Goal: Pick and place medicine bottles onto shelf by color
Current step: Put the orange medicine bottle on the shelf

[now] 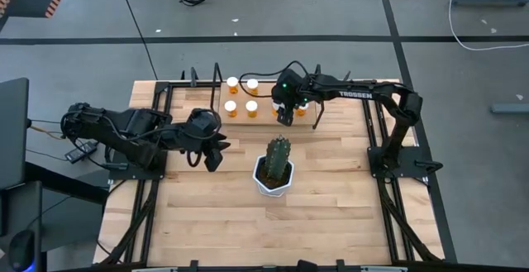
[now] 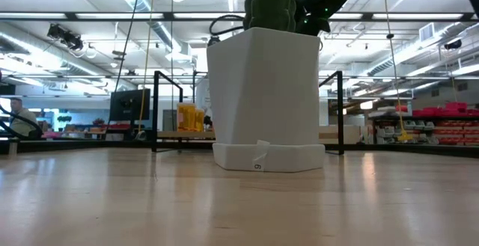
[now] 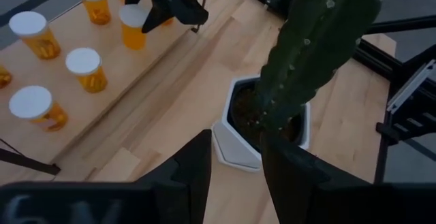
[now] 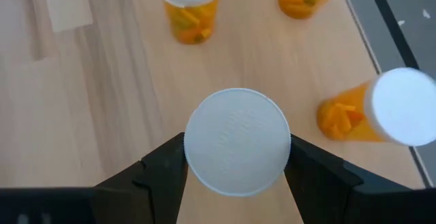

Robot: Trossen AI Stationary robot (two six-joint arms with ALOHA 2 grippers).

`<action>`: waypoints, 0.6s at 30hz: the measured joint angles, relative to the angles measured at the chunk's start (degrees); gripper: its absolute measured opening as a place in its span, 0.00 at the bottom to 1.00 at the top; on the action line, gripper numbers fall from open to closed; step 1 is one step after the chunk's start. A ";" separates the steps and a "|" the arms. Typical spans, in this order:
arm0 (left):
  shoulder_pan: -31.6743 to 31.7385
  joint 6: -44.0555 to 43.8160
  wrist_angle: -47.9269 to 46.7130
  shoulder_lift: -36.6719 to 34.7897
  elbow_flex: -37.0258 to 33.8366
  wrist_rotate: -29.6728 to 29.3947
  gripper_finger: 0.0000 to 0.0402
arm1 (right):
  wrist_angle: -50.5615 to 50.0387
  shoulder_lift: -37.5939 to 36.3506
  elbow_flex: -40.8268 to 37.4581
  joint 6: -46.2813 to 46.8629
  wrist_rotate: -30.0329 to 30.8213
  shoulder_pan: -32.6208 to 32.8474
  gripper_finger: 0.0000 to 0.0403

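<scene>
Near edge of the counter point(image 1: 215, 222), 6 o'clock side in the high view: bare wood, nothing of the task here.

Centre: cactus point(image 1: 278, 158) in its white pot point(image 1: 273, 186), upright, not part of the sorting. In the low view the pot fills the middle and hides most of what lies behind.

At 9 o'clock from the cactus: left gripper point(image 1: 216, 150), hanging over bare wood just beside the pot. Its wrist view shows the two fingers point(image 3: 194, 173) part spread with a gap between them and nothing in it. Waiting, by my reading.

Far side, 12 o'clock from the cactus: shelf point(image 1: 263, 116) with medicine bottles point(image 1: 231, 108) standing on its top board, white caps up, orange bodies; four show plainly on the shelf's 9 o'clock half, others are covered by the arm.

Right gripper point(image 1: 285, 115) is over the shelf near its middle. Right wrist view: fingers point(image 4: 160, 166) pinching one bottle point(image 4: 237, 150) at either side of its white cap, seen cap-on; three more bottles stand near it on the wood.

Step in hand (judgement): placing the carried bottle on the shelf. Whether its base already rests on the board cannot be told.

Next move calls for: a straight descent into the free spot, clear of the neighbouring bottles, release only once seated, then a vertical lift-off so the cap is not dragged
</scene>
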 joint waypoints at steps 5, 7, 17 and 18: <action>0.15 0.36 0.05 0.00 0.00 -0.03 0.34 | 0.26 0.00 0.00 -0.27 0.02 -0.04 0.58; 0.15 0.62 0.12 0.00 0.00 -0.03 0.33 | 0.48 0.00 0.00 -0.35 0.01 0.00 0.58; 0.37 1.03 0.84 0.00 0.00 -0.26 0.33 | 1.03 1.27 -0.11 -0.33 0.04 0.00 0.58; 0.37 1.02 0.95 0.00 0.00 -0.27 0.33 | 1.46 1.25 -0.09 -0.47 0.04 -0.01 0.58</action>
